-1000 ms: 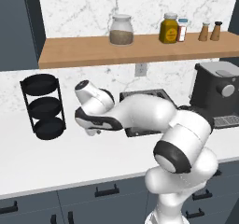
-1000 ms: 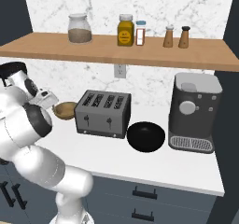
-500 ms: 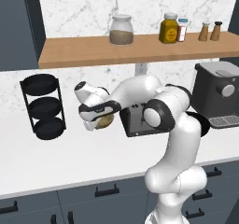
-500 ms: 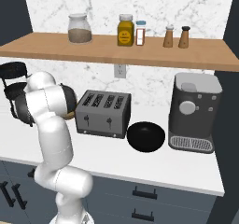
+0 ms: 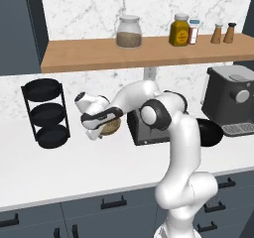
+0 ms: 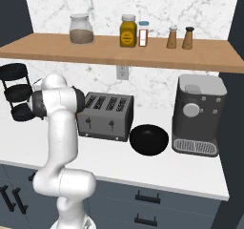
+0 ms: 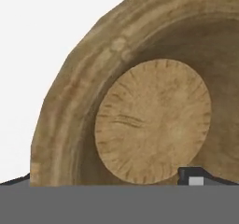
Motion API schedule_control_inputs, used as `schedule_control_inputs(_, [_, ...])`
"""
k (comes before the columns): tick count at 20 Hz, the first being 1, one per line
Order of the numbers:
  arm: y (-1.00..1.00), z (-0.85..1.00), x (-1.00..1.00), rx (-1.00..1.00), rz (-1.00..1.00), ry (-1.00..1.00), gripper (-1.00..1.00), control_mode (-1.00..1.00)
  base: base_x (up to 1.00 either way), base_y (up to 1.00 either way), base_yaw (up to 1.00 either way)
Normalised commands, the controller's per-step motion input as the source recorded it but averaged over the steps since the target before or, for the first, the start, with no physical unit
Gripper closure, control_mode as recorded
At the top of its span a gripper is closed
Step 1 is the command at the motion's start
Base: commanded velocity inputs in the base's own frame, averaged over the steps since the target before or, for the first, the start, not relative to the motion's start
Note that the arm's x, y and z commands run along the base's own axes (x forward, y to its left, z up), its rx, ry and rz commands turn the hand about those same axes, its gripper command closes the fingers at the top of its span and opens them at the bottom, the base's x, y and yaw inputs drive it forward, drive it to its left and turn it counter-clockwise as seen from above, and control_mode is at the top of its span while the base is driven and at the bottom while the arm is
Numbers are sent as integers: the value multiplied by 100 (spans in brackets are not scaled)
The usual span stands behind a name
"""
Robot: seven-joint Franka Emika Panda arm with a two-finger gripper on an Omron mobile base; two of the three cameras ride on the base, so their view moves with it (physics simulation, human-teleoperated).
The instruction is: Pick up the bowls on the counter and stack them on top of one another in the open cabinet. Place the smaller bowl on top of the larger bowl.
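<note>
Up close, the small tan wooden bowl point(image 7: 154, 115) sat empty directly under the claw point(image 5: 97, 129), one dark fingertip point(image 7: 195, 177) inside its rim. The claw stood fully open, gripping nothing. The bowl lay on the white worktop point(image 5: 74, 167) beside the silver toaster point(image 6: 106, 117). Farther right rested the wide glossy black bowl point(image 6: 149, 139), apparently empty. Behind, the wooden shelf point(image 6: 119, 54) carried jars.
</note>
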Motion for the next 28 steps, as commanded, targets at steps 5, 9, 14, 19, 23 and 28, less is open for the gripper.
schedule_control_inputs(5, [0,-36,22,-1,0,1,-100,-100,0,0,0])
schedule_control_inputs(9, [0,-20,3,0,0,0,100,-100,0,0,0])
schedule_control_inputs(14, [-9,-4,-6,0,0,0,100,-100,0,0,0])
schedule_control_inputs(19, [-18,23,-88,1,0,-5,100,-100,0,0,0])
schedule_control_inputs(23, [-11,66,-100,9,0,-1,100,-100,0,0,0])
schedule_control_inputs(28, [-10,84,-100,12,0,0,100,-100,0,0,0])
